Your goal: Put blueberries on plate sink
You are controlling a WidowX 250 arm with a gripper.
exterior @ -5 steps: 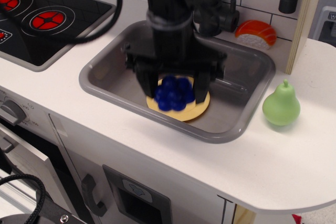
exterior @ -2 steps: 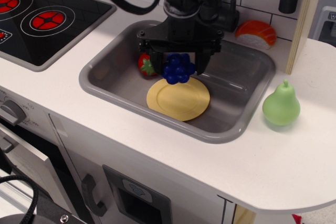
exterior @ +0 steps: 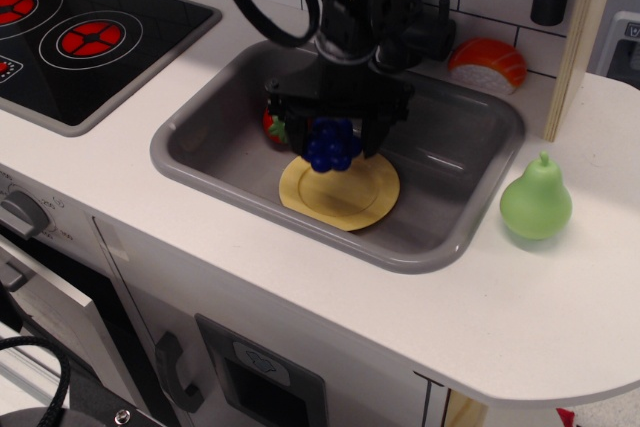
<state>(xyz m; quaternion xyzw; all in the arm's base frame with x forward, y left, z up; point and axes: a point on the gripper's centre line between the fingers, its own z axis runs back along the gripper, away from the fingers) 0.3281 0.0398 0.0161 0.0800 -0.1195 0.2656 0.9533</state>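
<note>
While the blueberries (exterior: pixel 331 142) were held higher over the plate (exterior: pixel 340 191) a sec ago, they are now seen lowered and shifted toward the back-left rim of the plate, w/ the jaws (exterior: pixel 333 139) shut on them from both sides. Compared w/ the view just before, the cluster has been brought slightly lower and leftward again, so it hangs just above the plate's rear edge, apparently not touching it. The plate is left bare directly below and in front of the jaws, resting on the floor of the sink (exterior: pixel 470 237). A strawberry (exterior: pixel 273 125) is partly uncovered just left of the jaws, near the cluster but apart from the plate. Judged from this, the placement is not yet finished: the berries are held, not released, and an approach seems under way. If release is made here, the cluster may land on the rim & roll off; a small shift forward over plate centre would prob. be safer.
</note>
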